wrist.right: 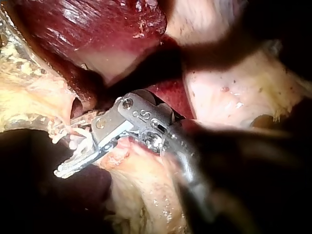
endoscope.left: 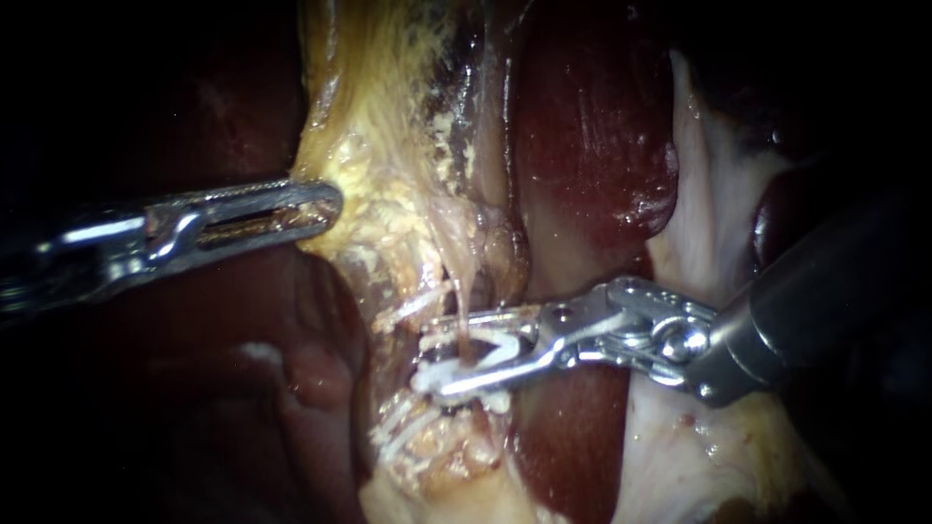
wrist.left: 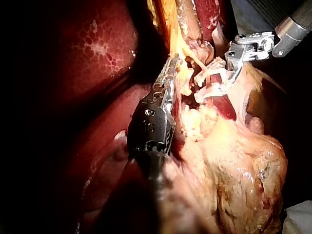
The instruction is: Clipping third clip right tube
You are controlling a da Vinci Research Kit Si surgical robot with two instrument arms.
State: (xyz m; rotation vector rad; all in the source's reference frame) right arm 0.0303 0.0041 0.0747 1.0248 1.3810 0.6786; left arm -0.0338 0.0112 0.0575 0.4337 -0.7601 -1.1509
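At endoscope centre, right instrument [endoscope.left: 432, 359] grasps an open white clip [endoscope.left: 490, 349] straddling the thin tube [endoscope.left: 464, 312]. The clip is not yet squeezed, so closing and release appear to remain. A second clip [endoscope.left: 393, 432] lies at 7 o'clock. At 9 o'clock, left instrument [endoscope.left: 325, 202] is clenched on yellow fatty tissue [endoscope.left: 388, 194]. No containers visible.

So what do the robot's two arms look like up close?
Both are shiny silver metal. The left instrument ends in a long, flat, round-tipped piece with a slot down its middle, set on a dark, chunky joint. The right instrument has thin silver jaws, a hinge with little round pins, and a thick, smooth grey shaft.
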